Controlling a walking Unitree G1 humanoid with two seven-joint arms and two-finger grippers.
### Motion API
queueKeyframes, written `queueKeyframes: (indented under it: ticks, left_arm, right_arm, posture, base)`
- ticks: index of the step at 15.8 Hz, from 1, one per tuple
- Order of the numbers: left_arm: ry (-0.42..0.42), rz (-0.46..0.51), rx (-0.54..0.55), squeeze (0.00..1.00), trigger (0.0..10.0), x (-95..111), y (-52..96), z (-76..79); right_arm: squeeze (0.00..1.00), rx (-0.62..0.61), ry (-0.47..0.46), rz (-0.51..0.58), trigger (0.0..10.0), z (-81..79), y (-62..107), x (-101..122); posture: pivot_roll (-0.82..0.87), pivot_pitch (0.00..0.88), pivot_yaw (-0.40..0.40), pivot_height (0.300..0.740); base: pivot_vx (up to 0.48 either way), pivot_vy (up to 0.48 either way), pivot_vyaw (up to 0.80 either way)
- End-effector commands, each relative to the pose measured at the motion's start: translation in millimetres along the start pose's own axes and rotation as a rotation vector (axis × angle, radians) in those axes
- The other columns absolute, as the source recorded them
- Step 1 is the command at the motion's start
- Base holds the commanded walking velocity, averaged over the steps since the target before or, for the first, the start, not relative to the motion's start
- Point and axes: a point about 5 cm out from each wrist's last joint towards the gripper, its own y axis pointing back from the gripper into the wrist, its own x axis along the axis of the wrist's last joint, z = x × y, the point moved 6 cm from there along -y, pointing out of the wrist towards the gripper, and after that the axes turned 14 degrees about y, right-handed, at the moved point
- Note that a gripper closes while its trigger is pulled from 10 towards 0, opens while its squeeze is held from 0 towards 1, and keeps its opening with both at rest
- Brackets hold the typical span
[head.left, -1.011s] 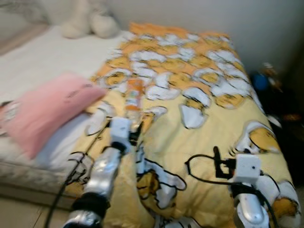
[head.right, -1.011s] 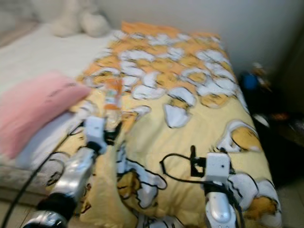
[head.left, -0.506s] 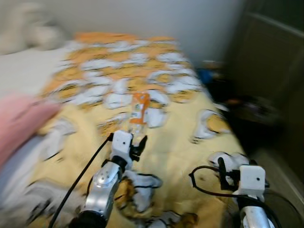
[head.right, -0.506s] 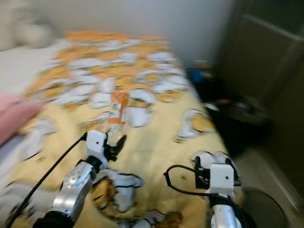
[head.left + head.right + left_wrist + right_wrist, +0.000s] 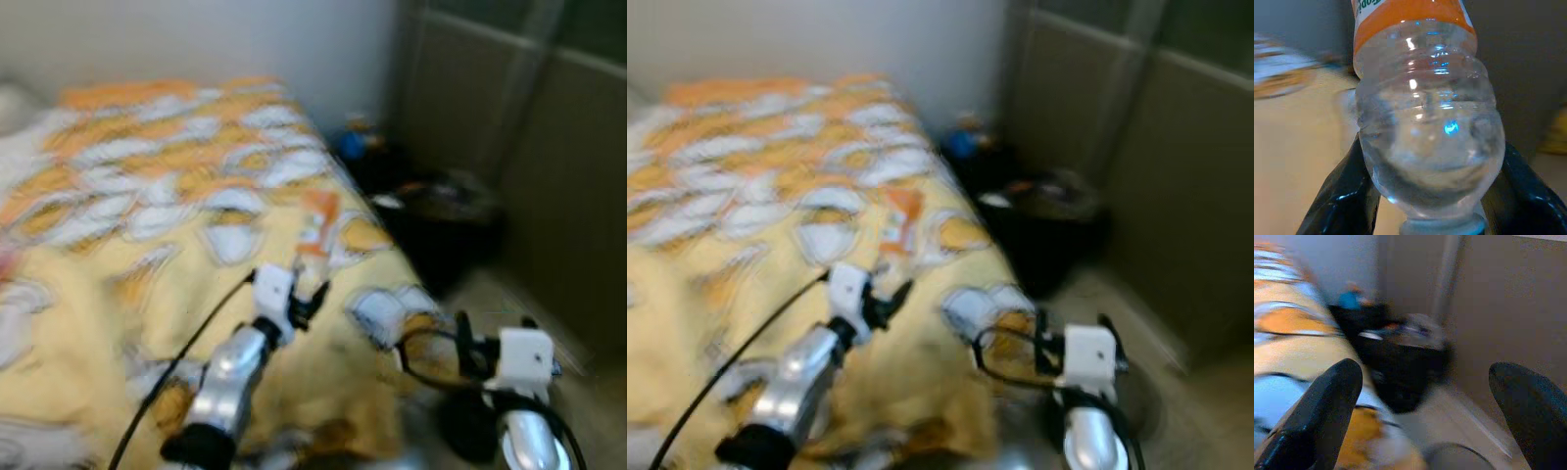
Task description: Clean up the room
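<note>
Clear ribbed plastic bottle (image 5: 1427, 147) sits clamped in left hand (image 5: 312, 294); right hand (image 5: 1425, 401) gapes wide.

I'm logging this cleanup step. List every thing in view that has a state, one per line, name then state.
plastic bottle: clear with an orange label, held off the bed, gripped.
left end effector: shut on the bottle, raised over the bed.
right end effector: open, holding nothing.
patterned blanket: spread over the bed.
dark bin: beside the bed, top open; contents too blurred to tell.
</note>
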Motion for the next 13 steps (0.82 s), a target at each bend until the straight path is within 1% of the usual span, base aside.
queueKeyframes:
  ticks: [1,2,3,4,5,7,8,10,11,12,13]
  left_arm:
    - [-0.015,0.019,0.009,0.0,10.0,9.6,-2.8,-6.1]
    - [-0.011,0.016,0.019,0.0,10.0,9.4,-3.6,-8.1]
    - [-0.075,-0.02,0.051,0.0,10.0,3.2,-5.9,-10.7]
    - [-0.06,-0.033,0.025,0.0,10.0,-0.1,-7.4,-6.4]
    - [-0.045,-0.034,-0.002,0.0,10.0,-1.6,-8.6,-0.3]
    - [-0.025,-0.053,0.013,0.0,10.0,-9.1,-10.8,3.0]
    - [0.019,-0.073,0.046,0.0,10.0,-16.3,-12.4,1.8]
    - [0.076,-0.099,0.065,0.0,10.0,-24.9,-14.2,3.4]
    - [0.059,-0.124,0.029,0.0,10.0,-33.0,-15.6,13.0]
    - [0.06,-0.133,0.025,0.0,10.0,-35.9,-15.9,15.1]
    - [0.059,-0.143,0.041,0.0,10.0,-37.7,-16.4,11.5]
  right_arm:
    - [0.0,-0.009,-0.003,-0.007,10.0,-1.5,3.1,-1.3]
    - [0.0,-0.012,-0.001,-0.013,10.0,-1.2,4.7,-2.4]
    - [0.0,-0.013,0.006,-0.017,10.0,-0.5,7.4,-4.6]
    - [0.0,-0.007,0.004,-0.02,10.0,-1.6,9.4,-6.4]
    - [0.0,0.002,0.009,-0.02,10.0,-2.6,11.4,-8.1]
    - [0.0,-0.011,-0.003,-0.042,10.0,-0.8,11.8,-12.3]
    - [0.0,0.009,-0.011,-0.046,10.0,-4.9,10.8,-12.4]
    - [0.0,0.02,-0.01,-0.045,10.0,-7.2,11.8,-11.8]
    - [0.0,0.023,-0.003,-0.049,10.0,-7.1,13.2,-14.2]
    - [0.0,0.025,-0.001,-0.05,10.0,-7.0,13.2,-14.7]
    - [0.0,0.033,0.019,-0.034,10.0,-6.3,12.3,-11.3]
  posture:
    - [-0.05,0.0,0.069,0.74]
    - [-0.06,0.0,0.073,0.74]
    - [-0.06,0.0,0.075,0.74]
    - [-0.07,0.0,0.08,0.74]
    - [-0.08,0.0,0.084,0.74]
    - [-0.09,0.0,0.091,0.74]
    - [-0.1,0.0,0.091,0.74]
    - [-0.11,0.0,0.096,0.74]
    - [-0.11,0.0,0.096,0.74]
    - [-0.12,0.0,0.099,0.74]
    - [-0.13,0.0,0.101,0.74]
  base:
    - [0.0,0.0,-0.76]
    - [0.0,0.0,-0.76]
    - [0.0,0.0,-0.76]
    - [0.0,0.0,-0.77]
    - [0.0,0.0,0.0]
    - [0.401,0.0,0.0]
    - [0.454,0.0,0.0]
    - [0.458,0.0,0.0]
    - [0.458,0.0,0.0]
    - [0.458,0.0,0.0]
    - [0.458,0.0,0.0]
